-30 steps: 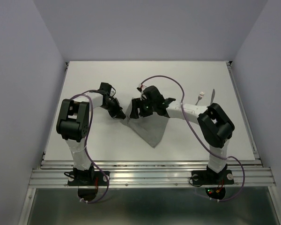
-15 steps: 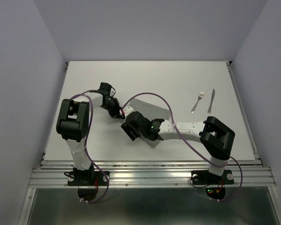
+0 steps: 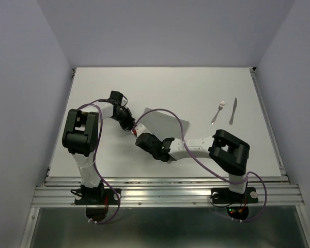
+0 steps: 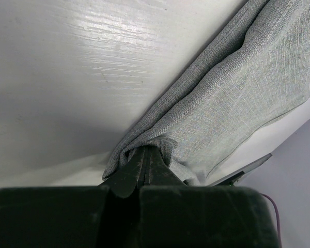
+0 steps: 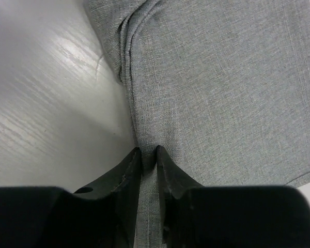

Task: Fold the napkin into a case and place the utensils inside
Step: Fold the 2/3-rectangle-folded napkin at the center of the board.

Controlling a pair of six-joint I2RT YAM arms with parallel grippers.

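The grey napkin [image 3: 164,124] lies partly folded in the middle of the table. My left gripper [image 3: 130,127] is shut on the cloth's left corner, and in the left wrist view the bunched napkin [image 4: 232,93] wraps around the gripper [image 4: 147,150]. My right gripper [image 3: 140,138] sits low at the napkin's near-left edge. In the right wrist view that gripper [image 5: 146,151] has its jaws drawn narrow, pinching a ridge of the napkin [image 5: 222,88]. The silver fork [image 3: 218,112] and knife [image 3: 233,111] lie side by side at the far right, apart from both grippers.
Purple cables loop over both arms, and the right one [image 3: 160,114] crosses above the napkin. A metal rail [image 3: 165,194] runs along the table's near edge. Walls close in the left, back and right sides.
My right arm has moved a short way to the napkin's near-left edge and dropped low. Its jaws have closed from wide open onto the cloth. The left gripper has stayed put.
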